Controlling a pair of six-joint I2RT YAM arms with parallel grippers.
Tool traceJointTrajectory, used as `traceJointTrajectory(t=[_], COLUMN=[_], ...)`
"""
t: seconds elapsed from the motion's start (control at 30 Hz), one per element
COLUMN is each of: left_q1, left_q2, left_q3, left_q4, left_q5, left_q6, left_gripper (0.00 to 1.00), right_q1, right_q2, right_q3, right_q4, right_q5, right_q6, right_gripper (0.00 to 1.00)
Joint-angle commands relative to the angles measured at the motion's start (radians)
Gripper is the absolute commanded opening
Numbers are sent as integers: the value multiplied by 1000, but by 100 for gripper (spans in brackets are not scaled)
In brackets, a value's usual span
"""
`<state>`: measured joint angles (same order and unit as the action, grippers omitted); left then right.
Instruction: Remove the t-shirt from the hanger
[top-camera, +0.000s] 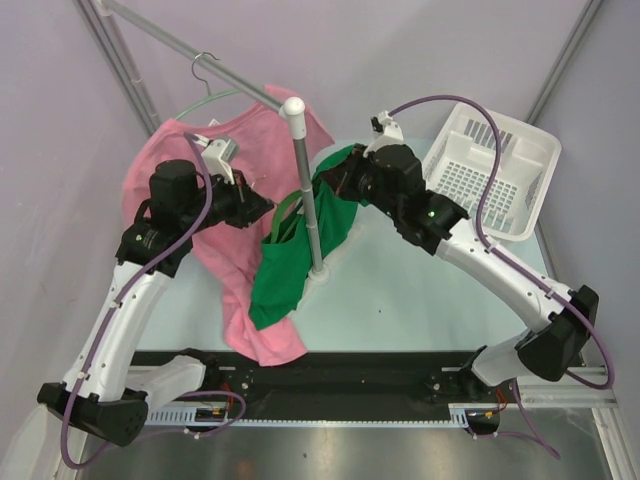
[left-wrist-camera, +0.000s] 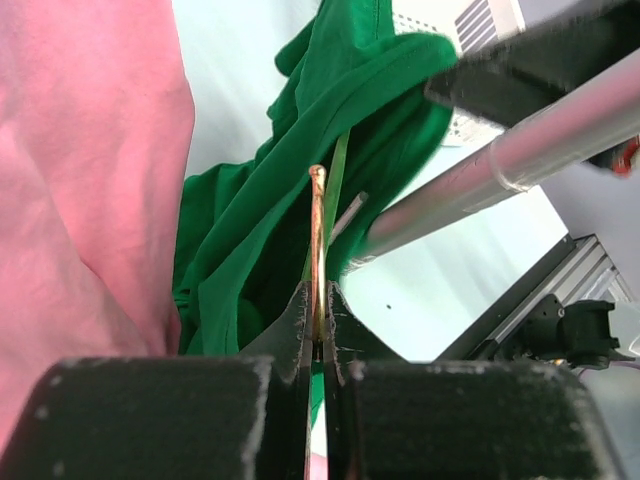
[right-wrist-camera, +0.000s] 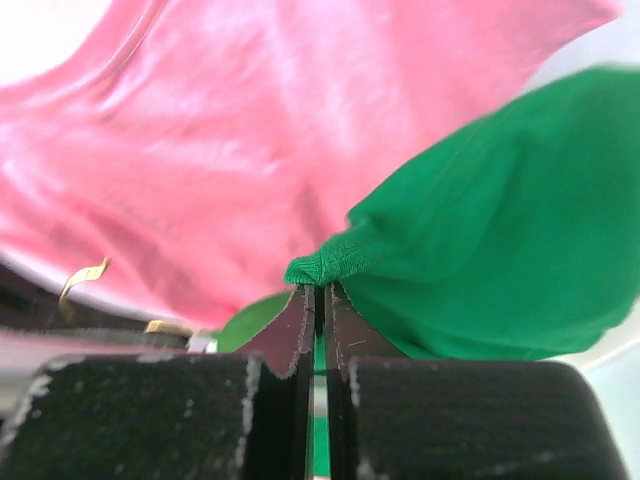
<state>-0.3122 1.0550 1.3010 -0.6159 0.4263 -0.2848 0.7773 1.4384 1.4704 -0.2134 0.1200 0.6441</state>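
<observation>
Left jaws clenched on the thin gold hook (left-wrist-camera: 317, 225) of the hanger (top-camera: 284, 213). The hook stands upright out of the fingertips in the left wrist view.

Right jaws clenched on a folded edge of the green t-shirt (top-camera: 285, 270). The fabric bunches just above the fingertips in the right wrist view.

The green t-shirt is still on the hanger, held up between the two arms over the tabletop (top-camera: 400, 290). It drapes down beside the upright pole (top-camera: 308, 190) of the rack. One green hanger arm loops out of the cloth just left of the pole. The upper part of the shirt is pulled up and right toward the right jaws, and the rest hangs down left of the pole base.

A pink t-shirt (top-camera: 240, 290) hangs from the rail (top-camera: 180, 45) on its own hanger, behind and left of the green one, and the two overlap. A white basket (top-camera: 530, 140) sits at the far right of the tabletop, well apart from both shirts.

Can't tell whether the green hem touches the tabletop.
</observation>
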Motion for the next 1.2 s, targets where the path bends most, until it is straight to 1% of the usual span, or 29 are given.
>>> traceJointTrajectory(t=[0.0, 0.07, 0.13, 0.17, 0.2, 0.43, 0.53, 0.57, 0.6, 0.63, 0.67, 0.7, 0.73, 0.77, 0.8, 0.83, 0.9, 0.93, 1.0, 1.07, 1.1, 1.13, 1.17], left_q1=[-16, -21, -24, -25, -25, -25, -25, -25, -25, -25, -25, -25, -25, -25, -25, -25, -25, -25, -25, -25, -25, -25, -24], left_q2=[-3, -6, -10, -13, -16, -20, -16, -20, -23, -21, -21, -9, -4, 2, 14, 22, 55, 69, 91, 109, 112, 112, 115], left_q3=[17, 18, 14, 12, 12, 23, 37, 37, 37, 40, 49, 56, 66, 82, 93, 107, 167, 188, 244, 271, 277, 280, 287], left_q4=[-22, -39, -45, -53, -56, -123, -142, -137, -133, -122, -119, -119, -119, -120, -125, -136, -163, -194, -223, -240, -243, -245, -246], left_q5=[55, 71, 103, 109, 127, 131, 121, 126, 132, 144, 147, 144, 143, 141, 137, 132, 118, 115, 121, 141, 147, 155, 160], left_q6=[30, 45, 53, 62, 68, 108, 121, 119, 116, 111, 110, 107, 105, 105, 108, 119, 137, 160, 177, 194, 197, 203, 207], left_gripper=[0, 1, 0, 0, 0, 0, 0, 0, 0, 0, 0, 0, 0, 0, 0, 0, 0, 0, 1, 0, 0, 0, 0], right_q1=[-48, -90, -114, -146, -163, -314, -369, -374, -375, -372, -368, -362, -355, -357, -362, -374, -394, -429, -469, -531, -544, -550, -555], right_q2=[20, 24, 53, 63, 80, 93, 70, 63, 60, 57, 57, 54, 50, 28, 8, -12, -79, -97, -131, -124, -106, -95, -87], right_q3=[80, 88, 119, 154, 168, 166, 147, 137, 119, 117, 114, 99, 81, 59, 35, -22, -71, -111, -143, -162, -162, -159, -160], right_q4=[-18, -23, -75, -99, -133, -176, -153, -97, -77, -61, -52, -46, -38, -9, 3, 12, 28, 32, 68, 104, 111, 111, 121], right_q5=[150, 158, 188, 194, 190, 142, 52, -62, -119, -202, -309, -362, -417, -515, -549, -571, -571, -562, -572, -661, -686, -707, -745], right_q6=[50, 66, 81, 86, 94, 103, 71, 24, 0, -12, -26, -38, -50, -64, -92, -116, -185, -205, -242, -285, -302, -346, -372], right_gripper=[0, 0, 0, 0, 0, 0, 0, 1, 5, 13, 16, 24, 40, 49, 57, 72, 84, 93, 95, 90, 88, 82, 80])
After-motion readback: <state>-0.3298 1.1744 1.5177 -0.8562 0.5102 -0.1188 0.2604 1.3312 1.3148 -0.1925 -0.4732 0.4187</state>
